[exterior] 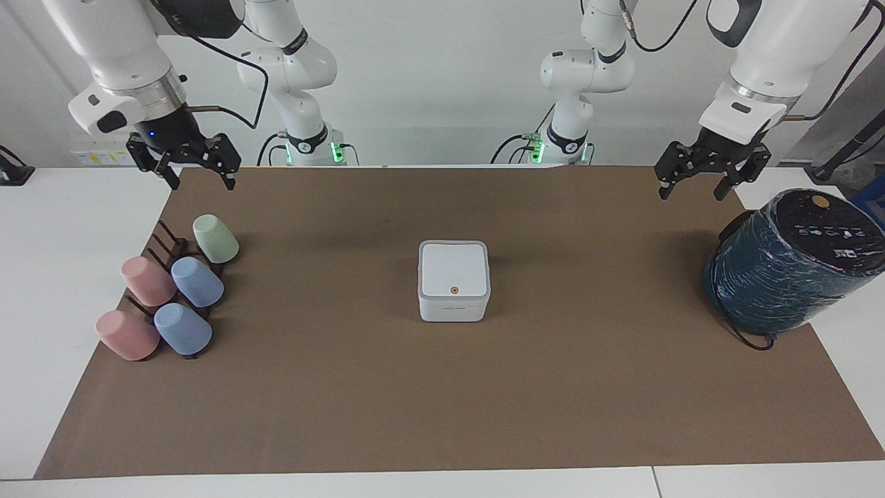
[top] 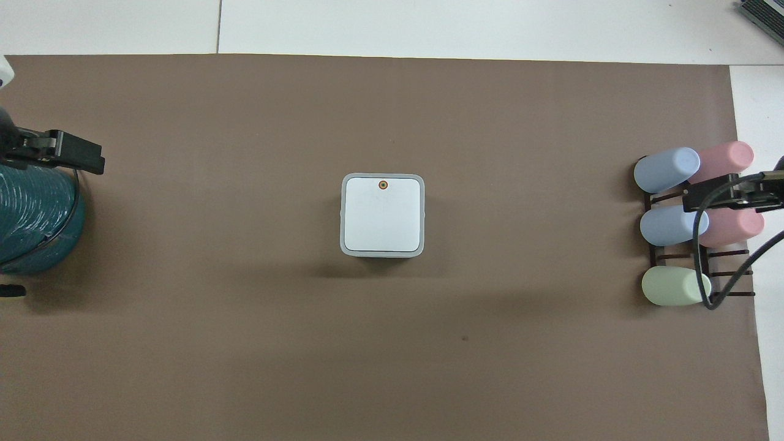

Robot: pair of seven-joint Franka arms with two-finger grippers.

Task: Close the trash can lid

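Note:
The small white square trash can (exterior: pixel 453 304) stands in the middle of the brown mat, and it also shows in the overhead view (top: pixel 343 214). Its white lid (exterior: pixel 453 268) lies flat and shut on the can, orange dot up, as the overhead view (top: pixel 382 214) shows too. My left gripper (exterior: pixel 693 191) hangs open and empty in the air over the mat's edge by the teal cylinder. My right gripper (exterior: pixel 200 181) hangs open and empty over the mat's corner by the cup rack. Both are well apart from the can.
A large dark teal wrapped cylinder (exterior: pixel 788 266) lies at the left arm's end of the table. A dark rack (exterior: pixel 169 249) with several pastel cups, among them a green one (exterior: pixel 216 238), stands at the right arm's end. White table (exterior: pixel 415 484) surrounds the mat.

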